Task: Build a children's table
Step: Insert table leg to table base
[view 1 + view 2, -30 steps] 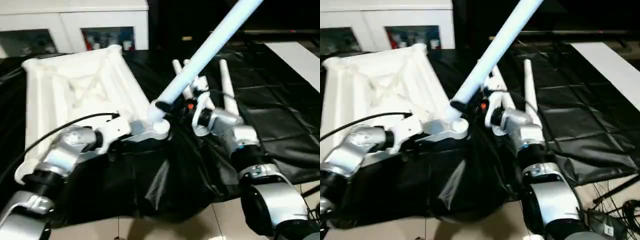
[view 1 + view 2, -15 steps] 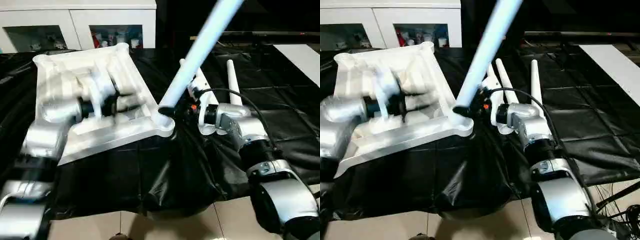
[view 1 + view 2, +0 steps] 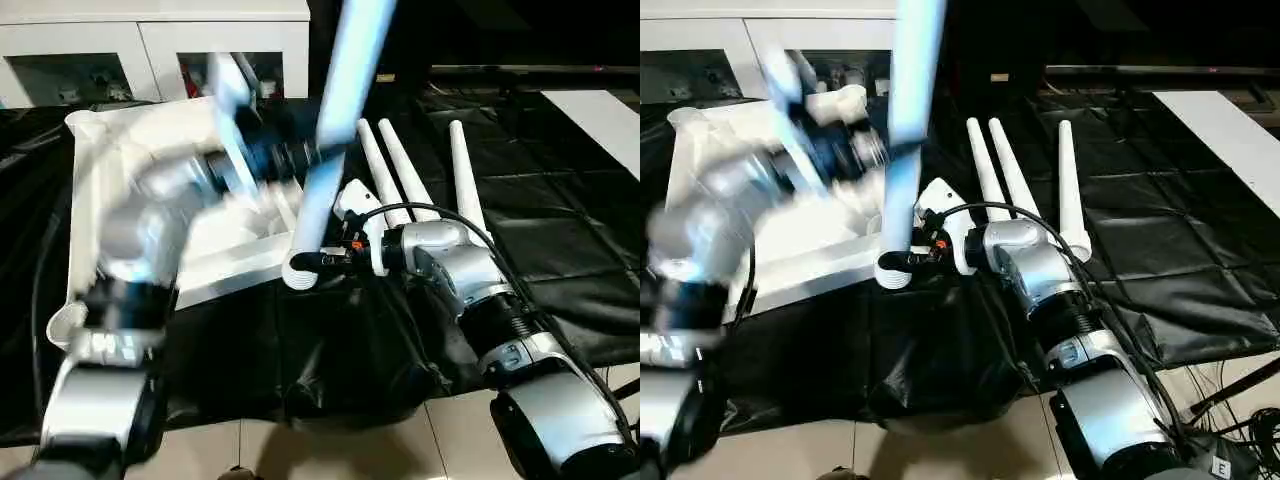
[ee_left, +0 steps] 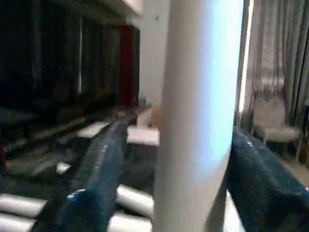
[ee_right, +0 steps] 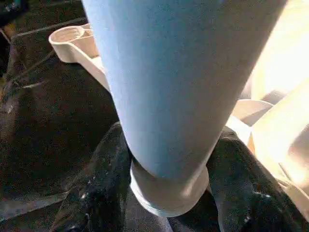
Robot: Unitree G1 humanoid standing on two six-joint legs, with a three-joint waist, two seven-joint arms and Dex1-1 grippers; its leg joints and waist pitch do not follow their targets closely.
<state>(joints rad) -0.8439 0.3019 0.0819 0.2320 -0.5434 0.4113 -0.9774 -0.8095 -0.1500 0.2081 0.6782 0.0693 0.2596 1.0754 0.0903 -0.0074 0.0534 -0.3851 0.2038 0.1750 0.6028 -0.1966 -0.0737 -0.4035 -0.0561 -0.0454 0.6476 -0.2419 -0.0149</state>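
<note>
Head view: right claw (image 3: 318, 262) clamped on the ribbed foot of the raised leg (image 3: 330, 150) at the tabletop (image 3: 110, 170) corner socket; three spare legs (image 3: 420, 185) lie on the black-sheeted table (image 3: 560, 200). Left wrist view: left claw (image 4: 159, 193) fingers (image 4: 96, 183) spread, leg between, untouched.

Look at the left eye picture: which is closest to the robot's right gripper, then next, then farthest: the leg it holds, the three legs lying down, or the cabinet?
1. The held leg, between the right gripper's fingers.
2. The three loose legs, lying just beyond it on the black sheet.
3. The cabinet, farthest, at the back behind the tabletop.
</note>
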